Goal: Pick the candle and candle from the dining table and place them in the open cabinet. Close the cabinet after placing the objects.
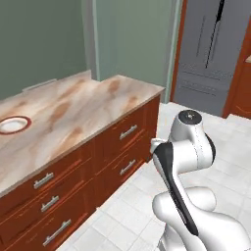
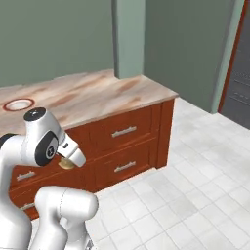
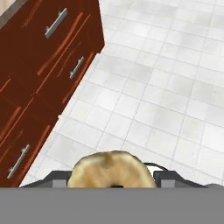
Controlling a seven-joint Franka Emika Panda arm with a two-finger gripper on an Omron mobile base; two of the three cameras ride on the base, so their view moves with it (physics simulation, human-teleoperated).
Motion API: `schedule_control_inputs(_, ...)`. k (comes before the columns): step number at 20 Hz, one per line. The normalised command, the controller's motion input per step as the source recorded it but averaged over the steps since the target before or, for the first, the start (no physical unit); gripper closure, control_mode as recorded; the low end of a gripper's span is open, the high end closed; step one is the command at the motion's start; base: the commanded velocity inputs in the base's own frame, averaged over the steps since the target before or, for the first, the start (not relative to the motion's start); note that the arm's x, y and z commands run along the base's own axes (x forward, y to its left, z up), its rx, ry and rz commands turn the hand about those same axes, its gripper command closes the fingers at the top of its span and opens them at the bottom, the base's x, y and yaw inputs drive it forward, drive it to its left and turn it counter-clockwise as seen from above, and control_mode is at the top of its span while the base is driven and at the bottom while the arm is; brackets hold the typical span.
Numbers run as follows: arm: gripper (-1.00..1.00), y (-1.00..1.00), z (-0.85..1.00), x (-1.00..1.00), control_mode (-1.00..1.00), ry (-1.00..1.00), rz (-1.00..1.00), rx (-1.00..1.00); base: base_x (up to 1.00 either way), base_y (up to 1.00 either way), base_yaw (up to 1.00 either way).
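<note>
Claw [image 3: 111, 183]: clamped on the tan-yellow candle; dark finger tips [image 3: 59, 178] flank it at the bottom of the hand view; in the right base view, tucked under the arm's white wrist, low in front of the drawers.
Candle [image 3: 110, 171]: squat, tan-yellow, lumpy rounded surface; held between the tips, off the table, above the floor; seen as a small tan blob [image 2: 66, 164] under the wrist in the right base view.
Table [image 1: 73, 117]: long, glossy beige-and-brown veined marble top; to the left of the arm in the left base view; corner end near a grey-green wall.
Plate [image 1: 13, 124]: white with red rim; flat on the table top near the far left edge of the left base view; well apart from the claw; also at the far left in the right base view [image 2: 18, 104].
Drawers [image 1: 122, 147]: reddish-brown wood under the table top; short silver handles; all flush shut; in the hand view at upper left, tilted [image 3: 48, 52].
Floor [image 3: 166, 87]: pale square tiles; below the held candle.
Arm [image 1: 188, 162]: white with dark joints; folded, elbow high, beside the table's drawer front.
Background: grey-green walls; grey fridge [image 1: 211, 54] in a red-brown frame at upper right of the left base view.
</note>
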Motion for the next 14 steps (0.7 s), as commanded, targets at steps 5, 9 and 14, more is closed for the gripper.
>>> schedule_control_inputs(5,1.0,0.0,0.0,0.0,1.0,0.0,0.0,0.0,0.51,0.0,-0.58)
schedule_control_inputs(9,1.0,0.0,0.0,0.0,1.0,0.0,0.0,0.0,0.97,0.0,-0.36)
schedule_control_inputs(14,1.0,0.0,0.0,0.0,1.0,0.0,0.0,0.0,1.0,-0.01,-0.24)
